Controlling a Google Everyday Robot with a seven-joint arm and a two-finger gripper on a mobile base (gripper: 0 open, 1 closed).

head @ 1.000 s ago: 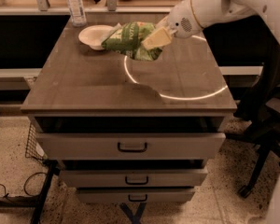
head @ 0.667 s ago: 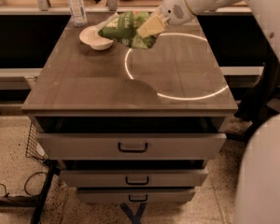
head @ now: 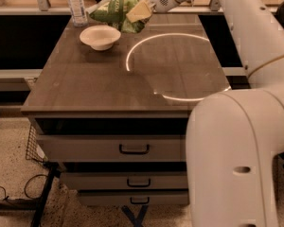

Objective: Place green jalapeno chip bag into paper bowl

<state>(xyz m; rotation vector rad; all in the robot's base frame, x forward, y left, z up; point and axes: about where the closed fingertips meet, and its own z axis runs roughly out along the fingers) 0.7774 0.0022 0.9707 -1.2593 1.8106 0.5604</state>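
Currently the gripper [head: 139, 12] pinches the crinkly, glossy green jalapeno chip bag [head: 111, 9], held off the wood-grain desk [head: 109, 86] near the round, shallow off-white paper bowl [head: 100, 36], not in it.

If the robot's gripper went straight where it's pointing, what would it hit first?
Probably the paper bowl. The gripper, raised just right of the bowl and holding the green jalapeno chip bag, points down-left toward it, though depth is unclear.

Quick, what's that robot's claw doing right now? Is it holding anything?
Gripper: closed on the green jalapeno chip bag, holding it up just beyond the paper bowl.
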